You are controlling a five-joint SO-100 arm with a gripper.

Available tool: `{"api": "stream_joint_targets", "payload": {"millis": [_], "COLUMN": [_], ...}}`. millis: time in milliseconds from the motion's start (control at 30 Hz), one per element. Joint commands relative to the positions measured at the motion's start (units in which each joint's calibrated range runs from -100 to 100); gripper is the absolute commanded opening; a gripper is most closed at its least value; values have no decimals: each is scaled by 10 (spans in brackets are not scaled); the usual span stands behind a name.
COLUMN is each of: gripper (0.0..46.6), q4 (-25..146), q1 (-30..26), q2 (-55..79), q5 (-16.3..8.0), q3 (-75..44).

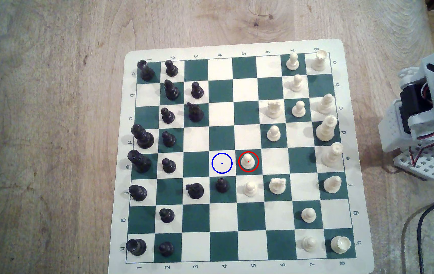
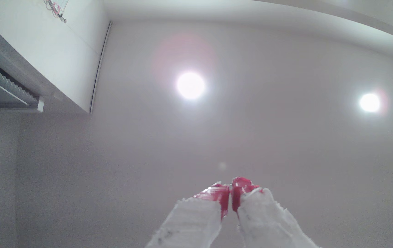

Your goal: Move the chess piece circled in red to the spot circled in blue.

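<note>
With its red-tipped gripper [image 2: 230, 198] pressed closed on nothing and aimed at the ceiling, the folded arm [image 1: 426, 113] leaves the red-circled cream pawn [image 1: 248, 161] untouched beside the blue-circled square [image 1: 222, 163].

A: Where does the exterior view sit?
B: Overhead, looking straight down at the chessboard [image 1: 237, 155] on the worktop [image 1: 47, 131], arm [image 1: 426, 113] at the frame's right edge.
A: And the wrist view?
B: Facing up past the claw [image 2: 230, 198] at the ceiling [image 2: 262, 143]. No shared scene.
</note>
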Motion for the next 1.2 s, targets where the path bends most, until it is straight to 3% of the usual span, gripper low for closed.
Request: {"api": "stream_joint_targets", "payload": {"millis": [0,167,267,367,533,833,1133,1167], "gripper": [2,2,2,2,2,2,2,32], "q4": [-8,72,221,477,665,1094,1351,1389], "q1": [-13,-24,-21,-13,-5,81,65,66], "q2": [-3,-3,-3,-3,-3,-1,224,241], "q5": [2,2,2,0,-1,1,3,1], "q3": [13,13,6,-58,-90,-180,-370,-392]}}
